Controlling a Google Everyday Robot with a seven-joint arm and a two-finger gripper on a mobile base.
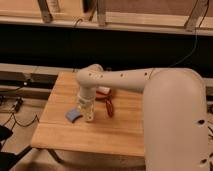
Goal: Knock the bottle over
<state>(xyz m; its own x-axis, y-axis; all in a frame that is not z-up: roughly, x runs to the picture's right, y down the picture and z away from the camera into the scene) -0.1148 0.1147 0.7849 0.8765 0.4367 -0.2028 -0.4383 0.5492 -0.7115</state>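
White arm [150,100] reaches over the wooden desk [90,132]. End effector [86,107] is low at desk centre-left, beside the blue sponge [73,114]; jaw state: cannot tell. Bottle visible, right at it. Knock-over unconfirmed.

White arm bends left, tool [88,115] pointing straight down (wrist vertical).
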